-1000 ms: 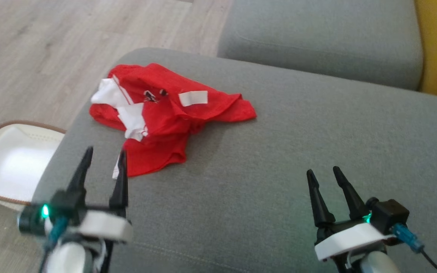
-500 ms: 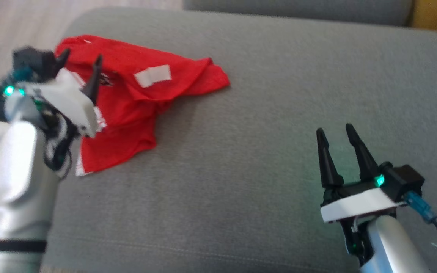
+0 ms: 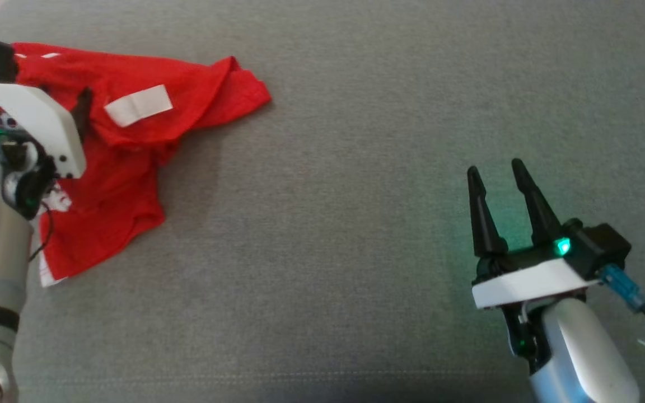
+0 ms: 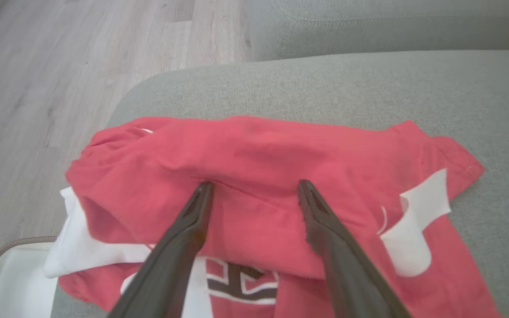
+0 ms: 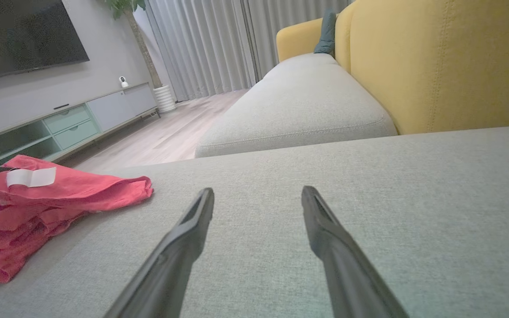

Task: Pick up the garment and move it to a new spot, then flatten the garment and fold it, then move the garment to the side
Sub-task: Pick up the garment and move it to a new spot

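Left of your left claw (image 4: 255, 184), spread over the red shirt (image 4: 281, 145) on the gray couch (image 4: 325, 84), sits a white basket (image 4: 16, 282); your right claw (image 3: 495, 167) is spread too.

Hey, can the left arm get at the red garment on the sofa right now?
Probably yes: the left pincer is open and poised right at the red garment, with nothing between its fingertips and the cloth.
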Controlling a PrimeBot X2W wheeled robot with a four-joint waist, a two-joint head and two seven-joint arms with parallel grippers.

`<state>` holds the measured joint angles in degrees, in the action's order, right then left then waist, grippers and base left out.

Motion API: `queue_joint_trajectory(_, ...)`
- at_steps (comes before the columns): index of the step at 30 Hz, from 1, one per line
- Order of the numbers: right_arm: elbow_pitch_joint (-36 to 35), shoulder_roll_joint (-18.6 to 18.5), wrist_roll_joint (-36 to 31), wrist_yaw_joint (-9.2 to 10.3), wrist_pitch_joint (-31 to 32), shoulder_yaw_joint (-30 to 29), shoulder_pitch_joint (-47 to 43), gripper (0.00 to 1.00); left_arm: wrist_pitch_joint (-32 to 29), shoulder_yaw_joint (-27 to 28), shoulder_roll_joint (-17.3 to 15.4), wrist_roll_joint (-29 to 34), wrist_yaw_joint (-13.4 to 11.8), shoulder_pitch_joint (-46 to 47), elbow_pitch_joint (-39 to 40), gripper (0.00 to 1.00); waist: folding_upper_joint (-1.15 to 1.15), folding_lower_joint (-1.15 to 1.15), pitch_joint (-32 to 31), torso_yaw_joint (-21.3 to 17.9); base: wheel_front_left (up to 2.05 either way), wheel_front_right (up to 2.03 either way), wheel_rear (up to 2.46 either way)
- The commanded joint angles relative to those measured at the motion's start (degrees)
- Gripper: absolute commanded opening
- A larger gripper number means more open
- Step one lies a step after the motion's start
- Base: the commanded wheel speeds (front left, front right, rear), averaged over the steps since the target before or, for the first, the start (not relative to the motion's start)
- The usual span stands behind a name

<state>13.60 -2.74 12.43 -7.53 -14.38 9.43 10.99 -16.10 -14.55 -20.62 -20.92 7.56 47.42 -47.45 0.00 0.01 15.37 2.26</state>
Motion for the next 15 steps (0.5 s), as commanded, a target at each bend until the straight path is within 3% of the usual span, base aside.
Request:
queue_joint_trajectory(1, -2.3, -0.1, -0.4, 0.04, -0.6, 1.4, 2.4, 1.00, -0.4, 1.8, -3.5, -0.3, -0.1, 3.3, 0.4, 0.76, 0.00, -0.01, 0.8, -0.9, 0.00, 0.00, 0.00)
queue_joint_trajectory(2, -2.4, -0.1, -0.4, 0.04, -0.6, 1.4, 2.5, 1.00, -0.6, 1.8, -3.5, -0.6, -0.1, 3.7, -0.4, 0.16, 0.00, -0.01, 1.0, -1.2, 0.00, 0.00, 0.00)
queue_joint_trajectory(3, -2.4, -0.1, -0.4, 0.04, -0.6, 1.4, 2.5, 1.00, -0.6, 1.7, -3.3, -0.8, -0.1, 4.0, -1.1, 0.00, 0.00, -0.01, 1.1, -1.3, 0.00, 0.00, 0.00)
queue_joint_trajectory(6, -2.5, -0.1, -0.3, 0.04, -0.6, 1.3, 2.6, 1.00, 0.8, 1.5, -3.2, -0.8, -0.1, 4.5, -1.6, 0.00, 0.00, -0.01, 1.1, -1.6, 0.00, 0.00, 0.00)
queue_joint_trajectory(15, -1.8, -0.1, 0.0, 0.04, -0.6, 2.7, 1.0, 1.00, 14.4, 1.6, -1.4, -0.3, -0.9, 6.3, 0.7, 0.00, 0.00, -0.01, -3.5, -1.2, 0.00, 0.00, 0.00)
